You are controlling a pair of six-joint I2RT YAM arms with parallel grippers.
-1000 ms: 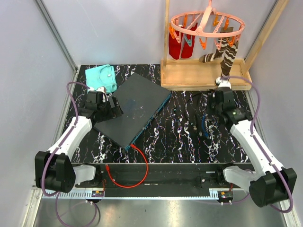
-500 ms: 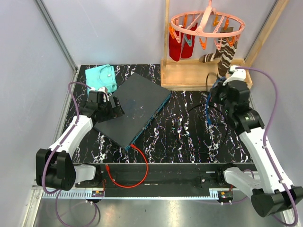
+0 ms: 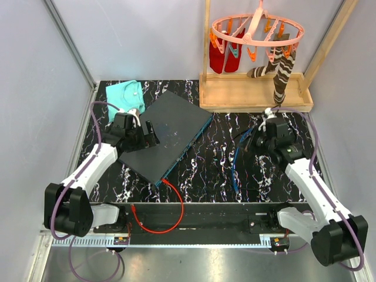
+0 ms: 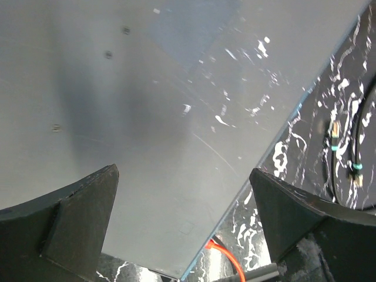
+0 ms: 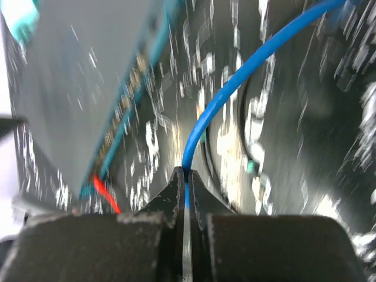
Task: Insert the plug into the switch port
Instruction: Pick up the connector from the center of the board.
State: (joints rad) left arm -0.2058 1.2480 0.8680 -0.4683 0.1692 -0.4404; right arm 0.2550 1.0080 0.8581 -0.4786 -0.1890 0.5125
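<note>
Blue cable (image 3: 236, 167) runs pinched between the closed fingers of the right gripper (image 3: 254, 136), held part-way along its length and trailing down onto the table (image 3: 211, 170). The plug itself cannot be made out in any view. It may sit at the cable's far end, away from the grip.

The switch (image 3: 170, 126) lies flat and skewed at the table's left-centre, well apart from the right gripper, with its teal port edge (image 5: 126, 111) facing that arm. A red cable (image 3: 176, 202) already meets that edge near the closest corner.

The left gripper (image 3: 148, 134) sits over the switch's left part with its fingers spread wide above the grey lid. Whether it presses on the lid or only hovers cannot be told.

By the look of it the task is at the carrying stage: cable lifted, nothing yet inserted. The next move seems to call for a grip close behind the plug, then lining it up level with a free socket and pushing straight in while the left arm braces the box against sliding.
</note>
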